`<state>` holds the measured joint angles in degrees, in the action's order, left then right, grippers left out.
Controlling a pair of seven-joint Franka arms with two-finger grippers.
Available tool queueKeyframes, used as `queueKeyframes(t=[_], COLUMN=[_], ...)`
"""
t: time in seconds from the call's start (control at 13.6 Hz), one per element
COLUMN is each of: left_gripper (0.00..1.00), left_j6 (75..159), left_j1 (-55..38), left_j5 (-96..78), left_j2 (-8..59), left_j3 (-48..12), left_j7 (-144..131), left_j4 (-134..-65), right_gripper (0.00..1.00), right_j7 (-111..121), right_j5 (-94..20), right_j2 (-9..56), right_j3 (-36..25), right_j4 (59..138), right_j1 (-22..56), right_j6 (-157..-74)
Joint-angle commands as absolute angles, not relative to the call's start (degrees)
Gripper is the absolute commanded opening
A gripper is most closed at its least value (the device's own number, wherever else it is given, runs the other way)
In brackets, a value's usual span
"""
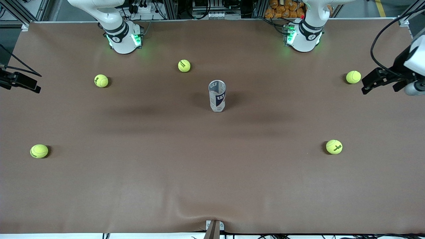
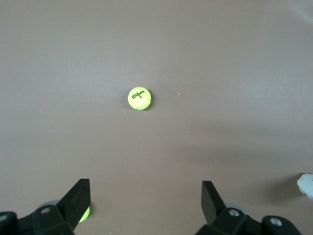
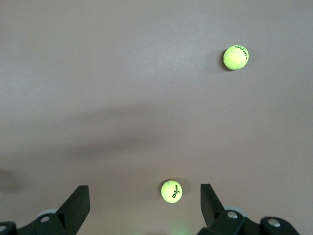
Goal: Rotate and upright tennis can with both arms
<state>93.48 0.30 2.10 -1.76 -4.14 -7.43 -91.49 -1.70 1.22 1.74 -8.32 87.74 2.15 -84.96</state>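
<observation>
Nearest the front camera, on the brown cloth-covered worktop, two yellow-green felt tennis balls lie well apart: one toward the right arm's end at about 8 o'clock from the worktop's middle, the other toward the left arm's end at about 4 o'clock.

Farther from the camera, near the middle of the worktop, the slim clear-plastic tennis can with navy-and-white label and silver rim stands upright, its open mouth facing up. Nothing touches it.

Farther again, three more yellow-green balls: one at about 10 o'clock from the can, one at about 11 o'clock, near the can, and one at about 2 o'clock, toward the left arm's end.

The left end effector hangs over the left arm's edge of the worktop, just beside the 2 o'clock ball, fingers spread wide and empty. The right end effector hangs at the right arm's edge, fingers likewise spread wide, holding nothing.

The white arm bases, glowing green, stand farthest off, at 12 o'clock.
</observation>
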Motion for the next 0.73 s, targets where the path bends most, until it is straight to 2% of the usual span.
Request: queueKeyframes(t=[0.0, 0.66], left_gripper=[1.0, 1.0], left_j6=[91.9, 91.9], left_j1=[-0.2, 0.4], left_j5=[1.0, 1.1], left_j2=[-2.1, -2.0], left_j3=[-4.6, -5.2], left_j7=[-5.4, -6.1], left_j4=[-90.9, -90.5], right_gripper=[1.0, 1.0], right_j7=[-1.7, -1.6], right_j5=[1.4, 1.4], right_j2=[1.5, 1.5], right_j3=[-8.2, -8.2], right_j4=[87.9, 87.8], right_j1=[2.2, 2.2], right_j6=[-85.2, -85.2])
